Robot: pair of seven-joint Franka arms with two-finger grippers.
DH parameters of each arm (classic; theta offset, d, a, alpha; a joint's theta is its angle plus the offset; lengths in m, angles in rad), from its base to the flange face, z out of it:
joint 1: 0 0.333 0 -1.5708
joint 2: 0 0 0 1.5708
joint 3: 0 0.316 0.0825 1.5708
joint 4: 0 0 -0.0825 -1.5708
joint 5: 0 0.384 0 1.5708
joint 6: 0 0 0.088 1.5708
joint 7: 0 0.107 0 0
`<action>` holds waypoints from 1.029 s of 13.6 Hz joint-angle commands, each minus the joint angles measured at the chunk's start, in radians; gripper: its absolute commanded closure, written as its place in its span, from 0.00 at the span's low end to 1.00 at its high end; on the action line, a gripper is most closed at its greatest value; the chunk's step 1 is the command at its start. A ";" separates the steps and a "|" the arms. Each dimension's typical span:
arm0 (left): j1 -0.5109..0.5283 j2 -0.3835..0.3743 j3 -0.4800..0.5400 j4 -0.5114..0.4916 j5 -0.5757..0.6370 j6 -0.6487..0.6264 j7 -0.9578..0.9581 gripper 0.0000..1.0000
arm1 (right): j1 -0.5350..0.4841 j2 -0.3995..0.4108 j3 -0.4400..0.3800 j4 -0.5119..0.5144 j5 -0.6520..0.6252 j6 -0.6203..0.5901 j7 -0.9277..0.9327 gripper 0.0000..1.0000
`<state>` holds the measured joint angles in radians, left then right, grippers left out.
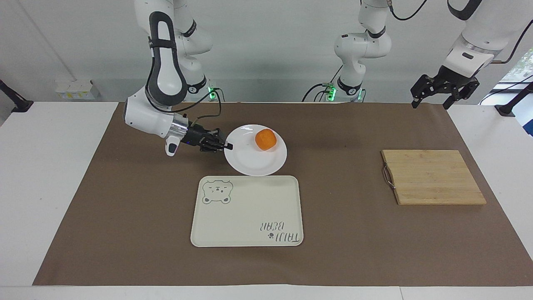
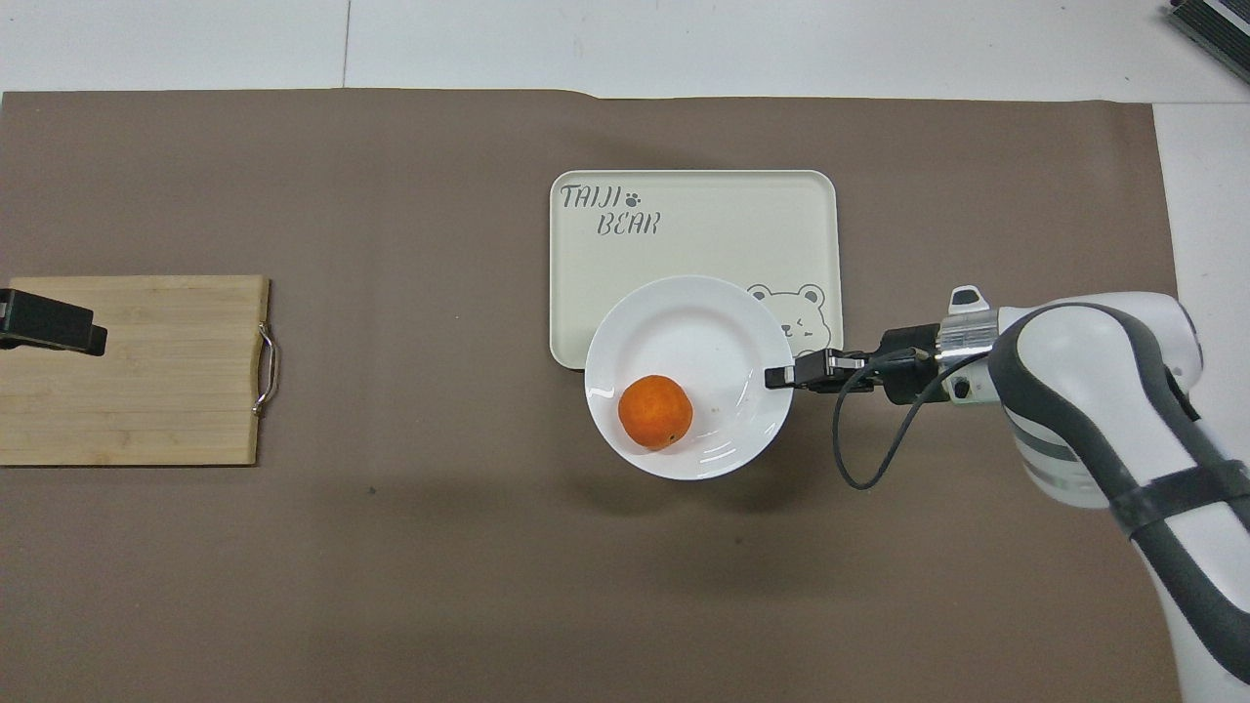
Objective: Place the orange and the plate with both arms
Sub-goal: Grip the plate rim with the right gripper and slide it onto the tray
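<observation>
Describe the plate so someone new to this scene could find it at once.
Start at the cream rectangular tray with the bear drawing in the middle of the brown mat. The round glossy white plate is held up over the tray's edge nearer the robots, its rim pinched by the right end effector. Nothing else is round and white, and it alone carries the small bright orange.

The cream tray (image 2: 684, 234) reads "TAIJI BEAR" beside a bear drawing.

Plate (image 1: 254, 160) (image 2: 684, 332): round, glossy white, raised off bench, over tray edge. Orange (image 1: 265, 139) (image 2: 655, 412): small, round, resting on plate, off-centre.
</observation>
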<state>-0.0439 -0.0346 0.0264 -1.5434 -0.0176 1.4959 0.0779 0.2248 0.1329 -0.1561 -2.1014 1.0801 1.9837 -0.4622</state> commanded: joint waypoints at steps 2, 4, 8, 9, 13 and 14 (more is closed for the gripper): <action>0.010 -0.005 -0.008 0.006 -0.004 -0.002 -0.010 0.00 | -0.025 0.166 0.003 0.243 0.037 -0.034 0.085 1.00; 0.010 -0.005 -0.008 0.006 -0.002 -0.002 -0.010 0.00 | -0.042 0.244 0.003 0.331 0.091 -0.029 0.091 1.00; 0.010 -0.005 -0.008 0.006 -0.002 -0.002 -0.010 0.00 | -0.045 0.365 0.003 0.467 0.139 0.001 0.122 1.00; 0.010 -0.005 -0.008 0.006 -0.002 -0.003 -0.010 0.00 | -0.042 0.373 0.003 0.483 0.136 0.023 0.141 1.00; 0.010 -0.005 -0.008 0.006 -0.002 -0.002 -0.010 0.00 | -0.044 0.473 0.007 0.533 0.130 0.050 0.122 1.00; 0.010 -0.005 -0.008 0.006 -0.002 -0.002 -0.010 0.00 | -0.042 0.482 0.007 0.532 0.127 0.067 0.113 1.00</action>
<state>-0.0439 -0.0346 0.0264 -1.5434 -0.0176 1.4959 0.0778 0.1898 0.5626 -0.1550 -1.6238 1.1885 2.0365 -0.3412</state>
